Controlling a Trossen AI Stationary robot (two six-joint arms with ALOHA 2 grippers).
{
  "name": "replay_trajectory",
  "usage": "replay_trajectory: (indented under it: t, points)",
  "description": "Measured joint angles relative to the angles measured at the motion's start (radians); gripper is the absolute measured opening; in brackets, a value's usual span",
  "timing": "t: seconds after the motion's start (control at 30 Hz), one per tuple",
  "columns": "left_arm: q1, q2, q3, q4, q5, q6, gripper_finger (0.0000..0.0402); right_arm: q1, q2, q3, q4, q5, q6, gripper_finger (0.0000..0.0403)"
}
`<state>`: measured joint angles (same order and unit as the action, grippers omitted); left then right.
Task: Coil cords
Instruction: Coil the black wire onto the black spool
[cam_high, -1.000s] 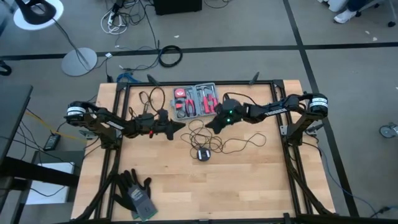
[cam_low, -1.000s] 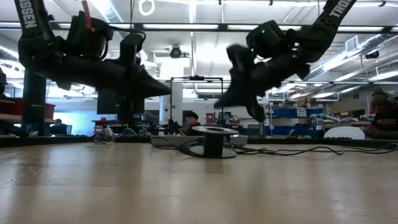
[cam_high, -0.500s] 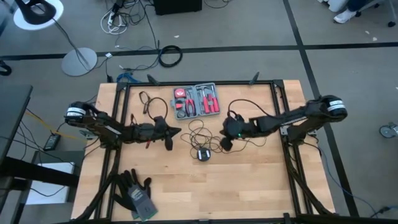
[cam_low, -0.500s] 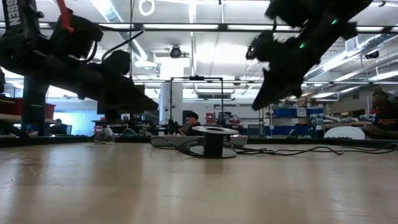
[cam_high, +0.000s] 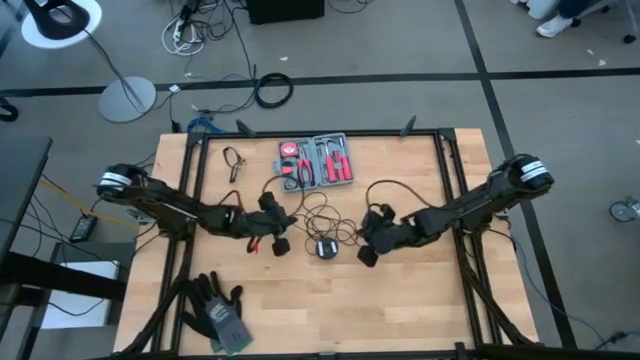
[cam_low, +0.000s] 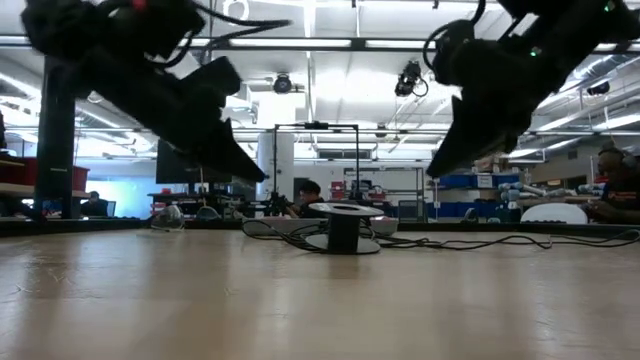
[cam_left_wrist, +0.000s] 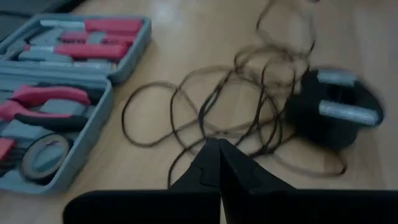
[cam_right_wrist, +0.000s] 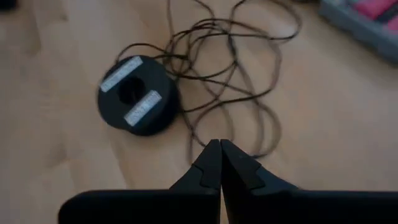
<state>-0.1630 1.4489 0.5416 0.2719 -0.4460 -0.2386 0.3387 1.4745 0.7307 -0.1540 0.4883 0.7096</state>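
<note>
While both end effectors hang closed and empty above the light wooden table (cam_high: 400, 300), the thin black cord (cam_high: 322, 213) lies in a loose, overlapping tangle near the table's middle, between the two arms. Its round black puck-like disc (cam_high: 327, 248) sits at the near side of the tangle, flat on the wood.

- Left end effector (cam_high: 281, 244): fingers pressed together, nothing between them, just beside the tangle on its left. Wrist view shows its tips (cam_left_wrist: 219, 163) over the outer loops.
- Right end effector (cam_high: 367, 255): likewise closed and empty, near the disc on its right; wrist view has its tips (cam_right_wrist: 219, 163) close to a trailing loop.

Risks, as I judge them:
- Wire is very thin and lies flat. A pinch may close on wood or take several crossed strands at once, tightening the tangle instead of coiling it.
- Pulling a strand could drag the disc, since it looks light.
- Open grey case of red-handled tools (cam_high: 316, 161) sits just behind the tangle; a swept loop could snag on its edge or contents.
- Both arms are crowding the same small patch, so they could collide.

Hard to make out:
- Cord's free end cannot be traced; loops cross too often.
- Low view shows the disc (cam_low: 343, 228) side-on, wire barely visible.
- The fingertips do not touch the wire.
- Dark gloves (cam_high: 217, 310) lie well apart at the near left corner.
</note>
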Motion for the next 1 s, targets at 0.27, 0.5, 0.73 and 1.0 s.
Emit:
replay_trajectory:
  t: [0.27, 0.5, 0.73, 1.0]
  points:
    - [-0.003, 0.005, 0.191, -0.296, 0.014, 0.0, 0.0, 0.005, 0.165, 0.0, 0.135, -0.049, 0.071, 0.0007]
    - [-0.008, 0.004, 0.197, -0.305, 0.037, -0.001, 0.0001, 0.028, 0.242, 0.006, 0.219, -0.118, -0.163, 0.0002]
    - [-0.031, 0.004, 0.198, -0.302, 0.038, -0.004, 0.0001, 0.052, 0.252, 0.05, 0.166, -0.069, -0.326, 0.0002]
    - [-0.069, 0.004, 0.198, -0.31, 0.032, -0.082, 0.0001, 0.094, 0.252, 0.17, -0.075, 0.138, -0.457, 0.0001]
